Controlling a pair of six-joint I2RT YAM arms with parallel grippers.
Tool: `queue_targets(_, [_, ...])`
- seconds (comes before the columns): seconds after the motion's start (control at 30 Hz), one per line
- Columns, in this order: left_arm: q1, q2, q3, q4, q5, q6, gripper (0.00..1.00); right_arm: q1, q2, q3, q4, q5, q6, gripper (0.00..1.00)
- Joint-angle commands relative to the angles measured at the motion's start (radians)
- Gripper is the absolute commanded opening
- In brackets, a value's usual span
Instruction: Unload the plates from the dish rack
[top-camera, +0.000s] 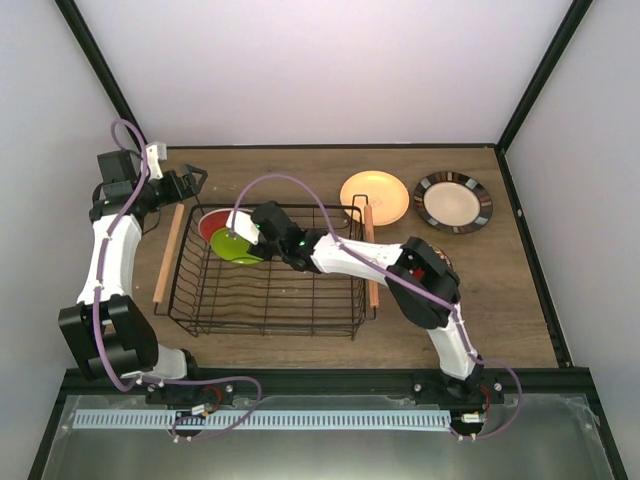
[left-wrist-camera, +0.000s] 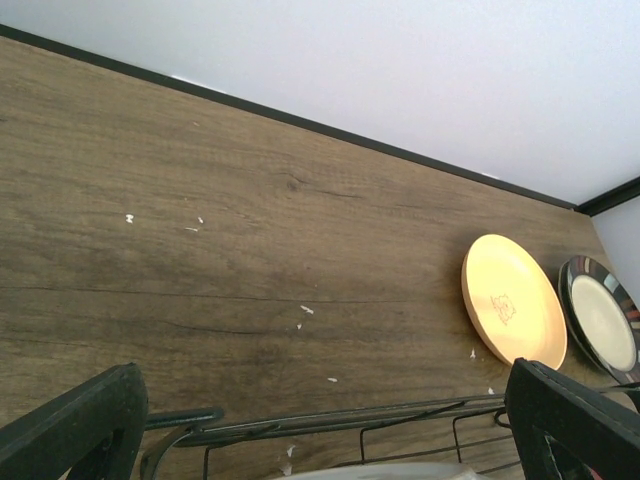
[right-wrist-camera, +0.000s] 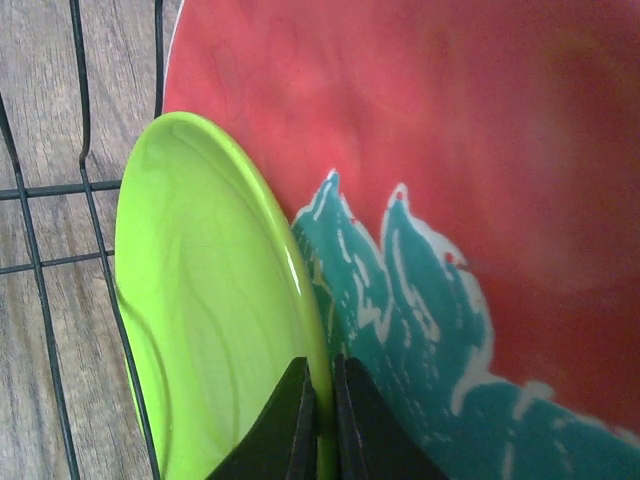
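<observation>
My R gripper (right-wrist-camera: 322, 385) has its jaws clamped edge-on over the lime plate (right-wrist-camera: 210, 300) rim so I can lift it from the dish rack (top-camera: 265, 328); L gripper (left-wrist-camera: 320, 430) hovers, jaws apart.

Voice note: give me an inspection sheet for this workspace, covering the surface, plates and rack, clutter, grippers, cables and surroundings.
Surface: wood-grain table.
Job's things: the dish rack holds the lime green plate and the red-and-teal plate on edge, side by side. The yellow-orange plate and the dark-rimmed cream plate lie flat on the table beyond the rack.
Clutter: small white flecks on the table.
Grippers: right gripper, fingers shut on the lime green plate's rim. Left gripper open and empty at the rack's far edge.
Cables: purple cables run along both arms, and one arches above the rack.
Surroundings: white walls and black frame posts.
</observation>
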Motion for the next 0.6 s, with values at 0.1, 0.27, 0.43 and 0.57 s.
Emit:
queue_targets(0.1, [-0.005,-0.012,-0.003,0.014,0.015,-0.005,1.0,-0.004,-0.178,-0.012,0.003,0.031,0.013,0.01])
queue_targets(0.27, [-0.005,-0.006,0.003,0.014,0.02,-0.014,1.0,-0.005,-0.269,-0.006,-0.014,0.037,-0.017,0.01])
queue_targets(0.43, [-0.005,-0.002,0.013,0.009,0.018,-0.012,1.0,-0.019,-0.4,0.004,-0.072,-0.034,0.011,0.01])
queue_targets(0.57, [-0.006,0.005,0.021,0.005,0.017,-0.011,1.0,-0.056,-0.511,0.012,-0.109,-0.072,0.078,0.01])
